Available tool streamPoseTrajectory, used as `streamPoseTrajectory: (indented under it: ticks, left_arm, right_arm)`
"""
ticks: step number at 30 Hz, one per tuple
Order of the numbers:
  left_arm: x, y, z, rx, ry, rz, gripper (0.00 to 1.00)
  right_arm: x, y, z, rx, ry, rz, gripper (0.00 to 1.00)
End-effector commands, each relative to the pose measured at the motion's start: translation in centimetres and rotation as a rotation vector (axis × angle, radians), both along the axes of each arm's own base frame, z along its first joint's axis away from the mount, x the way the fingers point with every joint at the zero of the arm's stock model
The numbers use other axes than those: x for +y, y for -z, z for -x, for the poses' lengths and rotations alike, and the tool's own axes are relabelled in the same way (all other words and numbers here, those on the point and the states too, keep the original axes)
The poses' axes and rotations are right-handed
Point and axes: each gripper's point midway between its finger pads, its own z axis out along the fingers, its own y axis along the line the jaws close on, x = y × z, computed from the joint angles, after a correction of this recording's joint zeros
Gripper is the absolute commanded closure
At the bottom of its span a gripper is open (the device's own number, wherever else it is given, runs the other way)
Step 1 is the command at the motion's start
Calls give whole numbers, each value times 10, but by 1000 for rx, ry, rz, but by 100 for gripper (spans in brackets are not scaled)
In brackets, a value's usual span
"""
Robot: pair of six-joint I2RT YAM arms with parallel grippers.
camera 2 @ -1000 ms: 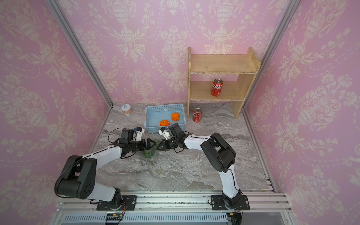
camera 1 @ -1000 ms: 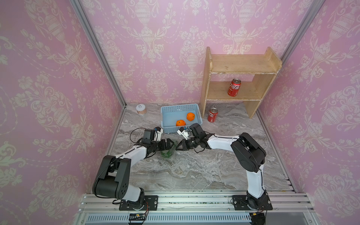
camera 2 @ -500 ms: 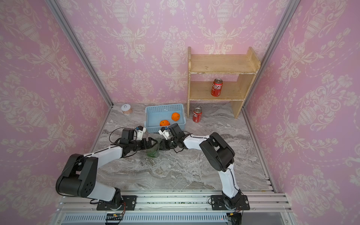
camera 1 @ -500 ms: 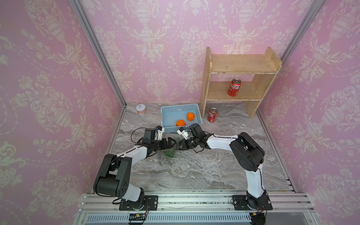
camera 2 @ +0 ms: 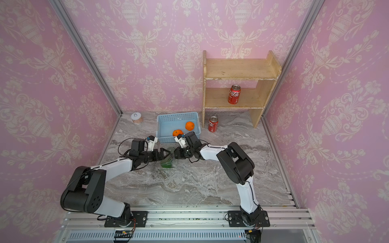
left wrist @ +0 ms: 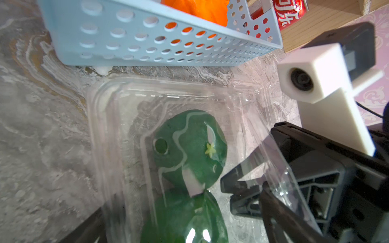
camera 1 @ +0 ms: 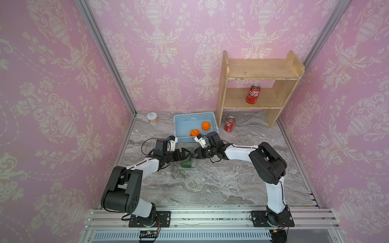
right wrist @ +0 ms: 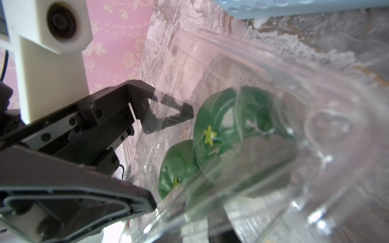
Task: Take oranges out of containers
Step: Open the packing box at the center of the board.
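two green oranges (left wrist: 189, 147) inside clear box (left wrist: 109, 117) on table (camera 1: 210, 185), just before blue basket (camera 1: 193, 117). left gripper (camera 1: 183, 153) jaws spread astride box, right gripper (left wrist: 233, 192) jaws slightly parted at lid; grips unclear.

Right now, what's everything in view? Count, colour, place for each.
bright oranges: 2, orange, inside the basket
green oranges: 2, dark green, inside the clamshell container
clamshell container: 1, clear, on the table in front of the basket
basket: 1, light blue, beside the shelf
cola cans: 2, red, one on the shelf's lower board, one at its foot
shelf: 1, wood, back wall
small jar: 1, white lid, far corner
table: 1, grey marble
left gripper: black, at the container; wide open
right gripper: black, opposite side; unclear
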Motion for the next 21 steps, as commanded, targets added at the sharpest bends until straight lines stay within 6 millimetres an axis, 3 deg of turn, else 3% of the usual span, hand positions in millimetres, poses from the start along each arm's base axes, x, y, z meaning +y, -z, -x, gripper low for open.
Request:
streamPoseTrajectory:
  ticks: [1, 12, 21]
  left_arm:
    - [-10, 9, 12, 45, 38, 37, 1]
    - [-12, 7, 10, 24, 40, 53, 1]
    - [-14, 8, 7, 17, 42, 73, 1]
  right_arm:
    - [4, -19, -8, -51, 29, -46, 73]
    - [4, -16, -10, -54, 43, -40, 58]
    - [4, -15, -11, -57, 50, -31, 52]
